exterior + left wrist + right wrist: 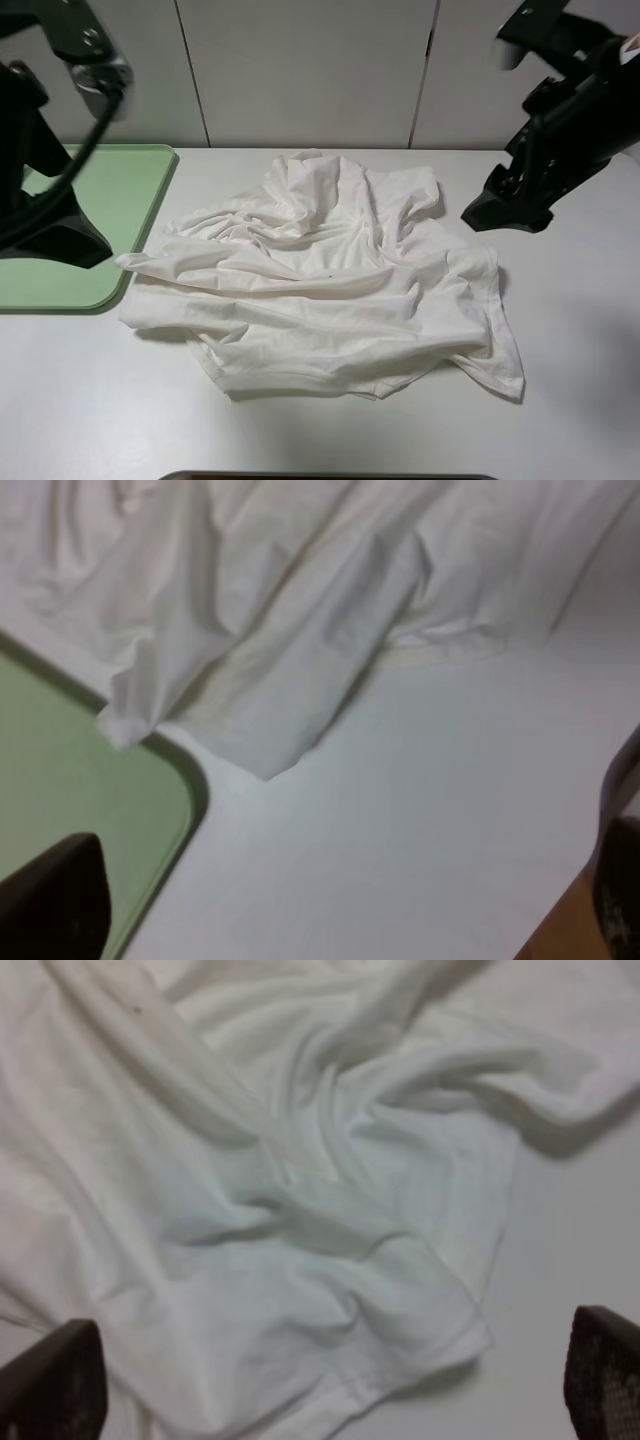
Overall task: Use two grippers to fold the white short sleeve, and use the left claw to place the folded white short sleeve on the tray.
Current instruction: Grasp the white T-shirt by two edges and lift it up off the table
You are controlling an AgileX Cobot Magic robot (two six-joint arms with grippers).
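1. The shirt [330, 280] lies crumpled in the middle of the worktop [560, 400], bunched into ridges and not yet folded.
2. Its left fold reaches the right rim of the tray [110, 200], which sits at the left edge. The rest of the shirt is off the tray.
3. The left gripper [335, 890] hangs over the tray's near right corner with its fingers spread wide, holding nothing.
4. The right gripper [330, 1380] hovers over the shirt's right side, also spread wide and empty.
5. The cloth looks thin, light and limp, so it will likely sag, drag and slide on the smooth worktop rather than keep a shape.
6. Hemmed edges and corners look like the best places to pinch. The near right corner lies flat and apart from the heap.
7. Pinching into the heaped middle would probably catch several layers at once.
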